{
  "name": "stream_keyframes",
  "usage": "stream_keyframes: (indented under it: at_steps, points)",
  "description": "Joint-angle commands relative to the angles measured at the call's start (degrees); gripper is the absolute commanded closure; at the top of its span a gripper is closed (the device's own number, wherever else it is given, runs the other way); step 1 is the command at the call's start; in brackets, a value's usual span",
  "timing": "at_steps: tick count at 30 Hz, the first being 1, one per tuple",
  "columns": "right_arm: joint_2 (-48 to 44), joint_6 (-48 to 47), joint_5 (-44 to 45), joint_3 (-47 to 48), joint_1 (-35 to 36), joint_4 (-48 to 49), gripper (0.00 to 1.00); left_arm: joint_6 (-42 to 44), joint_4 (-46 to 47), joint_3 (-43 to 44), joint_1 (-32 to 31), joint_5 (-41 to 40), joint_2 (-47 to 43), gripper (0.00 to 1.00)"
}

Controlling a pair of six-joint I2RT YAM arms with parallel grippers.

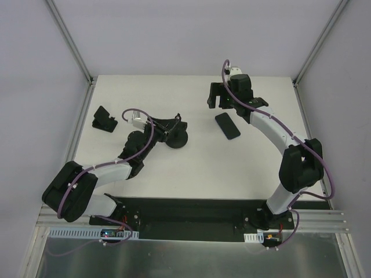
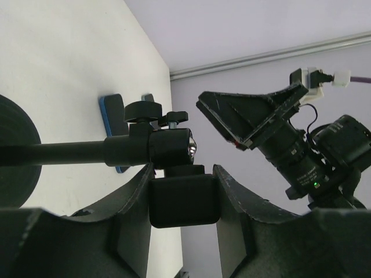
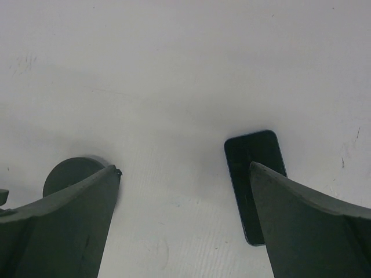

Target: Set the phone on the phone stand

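Observation:
The phone (image 1: pixel 227 125) lies flat on the white table right of centre. In the right wrist view the phone (image 3: pixel 248 168) is partly behind my right finger. The phone stand (image 1: pixel 177 138) sits near the table's middle, and its disc base also shows in the right wrist view (image 3: pixel 68 174). My left gripper (image 1: pixel 168 128) is shut on the stand's holder block (image 2: pixel 184 200), with the stem (image 2: pixel 69 153) running left to the base. My right gripper (image 1: pixel 221 102) is open and empty, above the table just beyond the phone. Its jaws (image 3: pixel 184 168) are spread wide.
A blocky matte black piece (image 1: pixel 104 120) lies at the table's left side. Grey walls with metal posts close in the table on the left, back and right. The right arm's gripper and camera (image 2: pixel 290 150) show in the left wrist view.

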Motion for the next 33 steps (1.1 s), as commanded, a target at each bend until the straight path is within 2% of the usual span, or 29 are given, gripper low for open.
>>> stream_keyframes:
  at_steps: [1, 6, 15, 17, 18, 19, 22, 25, 28, 29, 33]
  points:
    - [-4.1, -1.5, -0.9, 0.6, -0.3, 0.1, 0.04, 0.1, 10.2, -2.6, -3.2, -8.4, -3.3, 1.0]
    - [-5.5, -2.0, -0.5, -0.2, -0.4, 0.1, 0.04, -3.4, 21.0, -5.2, -4.9, -10.2, 1.5, 1.0]
    - [-6.0, -2.3, -1.3, -0.7, -0.4, -0.4, 0.04, -7.3, 22.3, -7.8, -6.0, -12.4, 3.3, 1.0]
    - [-6.1, -2.5, -1.4, -0.5, -0.4, -1.1, 0.04, -7.5, 20.0, -7.7, -6.1, -11.8, 1.9, 0.86]
    - [-6.0, -2.8, -1.4, -0.4, -0.3, -1.5, 0.04, -7.5, 18.8, -7.6, -6.1, -11.5, 1.4, 0.62]
    - [-6.0, -3.0, -1.4, -0.2, -0.4, -2.0, 0.04, -7.5, 16.3, -7.3, -6.1, -11.0, 0.2, 0.5]
    - [-5.6, -4.2, -1.4, 0.9, -0.4, -4.8, 0.04, -7.5, 12.5, -7.4, -6.1, -9.9, -2.4, 0.25]
    - [-5.4, -5.7, -0.7, 1.2, -0.4, -7.5, 0.04, -6.6, 8.8, -7.8, -5.9, -8.9, -5.9, 0.2]
    - [-6.2, -5.9, -2.2, 0.0, -0.4, -9.0, 0.04, -3.9, -1.3, -7.1, -5.6, -6.4, -11.4, 0.18]
    - [-6.7, -5.5, -3.2, -1.5, -0.4, -9.1, 0.04, -1.5, -10.0, -6.4, -5.5, -4.5, -13.0, 0.18]
    - [-9.3, -2.4, -5.5, -6.6, -0.5, -8.7, 0.04, 7.2, -30.8, -1.7, -5.4, -2.4, -20.4, 0.16]
